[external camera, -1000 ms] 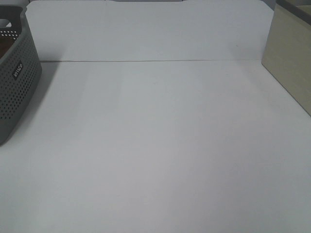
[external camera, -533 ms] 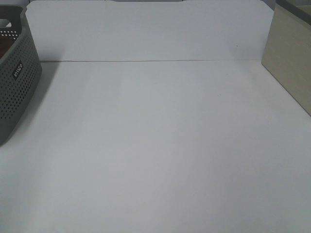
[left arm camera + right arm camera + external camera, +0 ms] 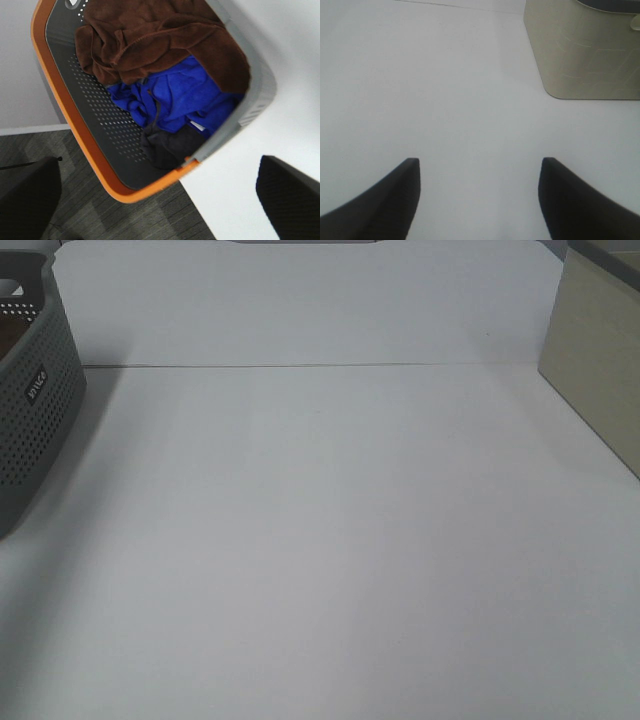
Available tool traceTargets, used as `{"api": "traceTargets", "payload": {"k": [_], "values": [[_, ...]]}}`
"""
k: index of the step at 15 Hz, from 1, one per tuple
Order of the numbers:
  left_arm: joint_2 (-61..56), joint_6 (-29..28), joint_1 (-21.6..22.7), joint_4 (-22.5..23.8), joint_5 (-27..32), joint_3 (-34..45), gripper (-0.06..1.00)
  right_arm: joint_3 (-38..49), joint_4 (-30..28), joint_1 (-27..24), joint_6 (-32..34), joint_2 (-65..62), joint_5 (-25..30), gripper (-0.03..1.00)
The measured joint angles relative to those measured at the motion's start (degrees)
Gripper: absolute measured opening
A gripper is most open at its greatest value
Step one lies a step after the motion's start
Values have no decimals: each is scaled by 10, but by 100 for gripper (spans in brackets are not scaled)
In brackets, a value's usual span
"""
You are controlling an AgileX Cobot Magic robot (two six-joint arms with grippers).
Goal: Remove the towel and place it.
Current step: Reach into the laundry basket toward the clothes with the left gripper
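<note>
The towel is a dark reddish-brown terry cloth, crumpled on top of other cloths inside the grey perforated basket. A sliver of the towel shows in the basket at the far left edge of the high view. My left gripper hangs above the basket, open, its two dark fingers wide apart and holding nothing. Over bare white table my right gripper is open and empty. Neither arm shows in the high view.
A blue cloth and a dark grey cloth lie under the towel. The basket has an orange rim and stands at the table's edge beside dark floor. A beige box stands at the right.
</note>
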Motion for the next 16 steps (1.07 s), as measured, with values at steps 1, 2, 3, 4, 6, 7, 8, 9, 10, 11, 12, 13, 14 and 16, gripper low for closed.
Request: {"api": "traceTargets", "payload": {"k": [1,2,3,4,6,7,8,9,10,11,12,13,14,16], "values": [[63,10,0,13,0,-44,99,0,0,0,0,0,0,66],[93,14,0,20,0,-67,99,0,0,0,0,0,0,66],[146,28,0,36,0,-105,99,0,0,0,0,0,0,66],[200,50,0,56,4,-142,99,0,0,0,0,0,0,66],[285,109,6,89,11,-188,99,0,0,0,0,0,0,66],[324,134,15,95,11,-205,99,0,0,0,0,0,0,66],[355,155,25,100,11,-219,99,0,0,0,0,0,0,66],[383,171,38,103,9,-230,99,0,0,0,0,0,0,66],[402,187,49,104,-4,-235,99,0,0,0,0,0,0,66],[421,197,60,105,-26,-238,99,0,0,0,0,0,0,66],[437,209,65,107,-39,-242,99,0,0,0,0,0,0,66],[450,222,68,109,-50,-241,99,0,0,0,0,0,0,66],[465,237,69,109,-62,-241,99,0,0,0,0,0,0,66],[483,247,69,109,-90,-241,99,0,0,0,0,0,0,66]]}}
